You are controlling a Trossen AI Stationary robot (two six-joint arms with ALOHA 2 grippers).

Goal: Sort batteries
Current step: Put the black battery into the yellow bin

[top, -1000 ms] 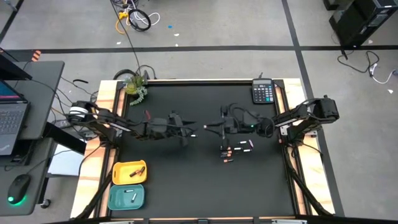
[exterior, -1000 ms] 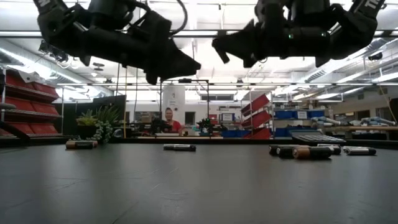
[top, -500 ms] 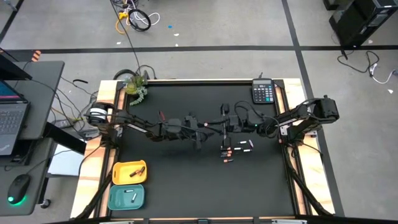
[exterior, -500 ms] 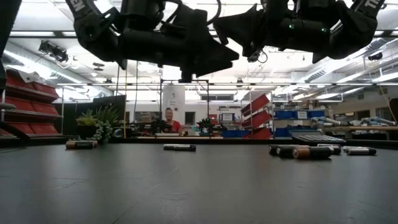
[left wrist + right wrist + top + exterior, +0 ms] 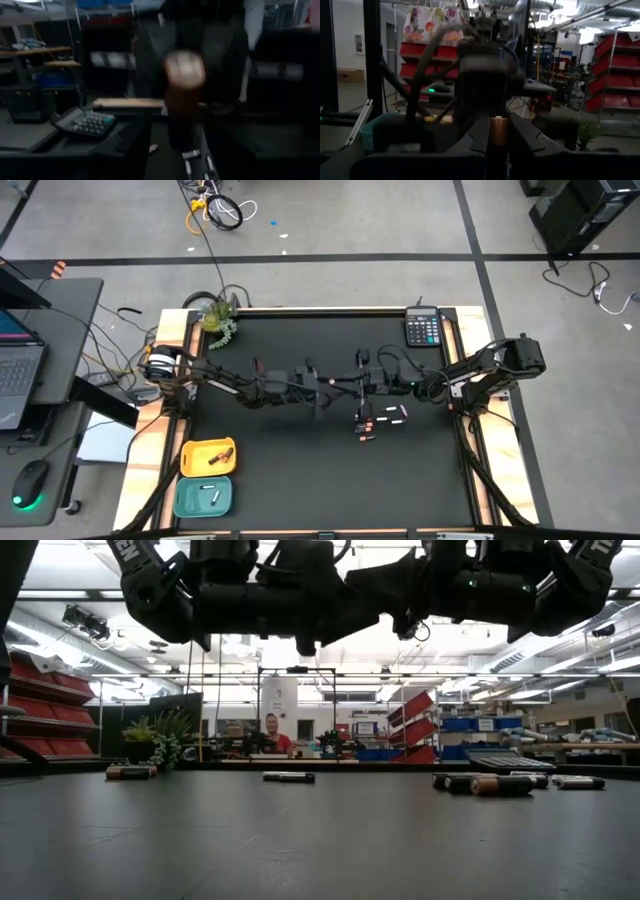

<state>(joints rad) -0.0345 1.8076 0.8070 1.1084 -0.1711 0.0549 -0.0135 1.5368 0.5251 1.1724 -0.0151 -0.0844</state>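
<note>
Shelving with red bins and ceiling lights fill the room behind a black worktop [image 5: 300, 470] with pale wooden edges, and a person [image 5: 272, 728] in red sits far back in the low view. On the high view the left arm [image 5: 205, 375] reaches in from 9 o'clock and the right arm [image 5: 480, 368] from 3 o'clock, and they meet nose to nose just above the worktop's centre. The right jaws are clenched on the held battery [image 5: 498, 134], a dark cell with a copper end that stands up between the two dark fingers [image 5: 479, 136]. The left jaws are released: their fingers [image 5: 127, 150] stand spread to either side of that same cell [image 5: 183, 92], which shows blurred straight ahead of them; whether they touch it I cannot tell. The loose batteries [image 5: 381, 420] lie in a small cluster on the worktop, just off centre toward 4 o'clock, directly under the right arm's front end; the low view shows them as a row [image 5: 495, 783], with single cells [image 5: 288, 777] lying apart. A calculator [image 5: 423, 328] sits in the 1 o'clock corner and a small plant [image 5: 216, 317] in the 11 o'clock corner. Toward 8 o'clock, a yellow tray [image 5: 192, 460] holds two dark cells and a teal tray [image 5: 186, 498] just beside it holds white ones.
</note>
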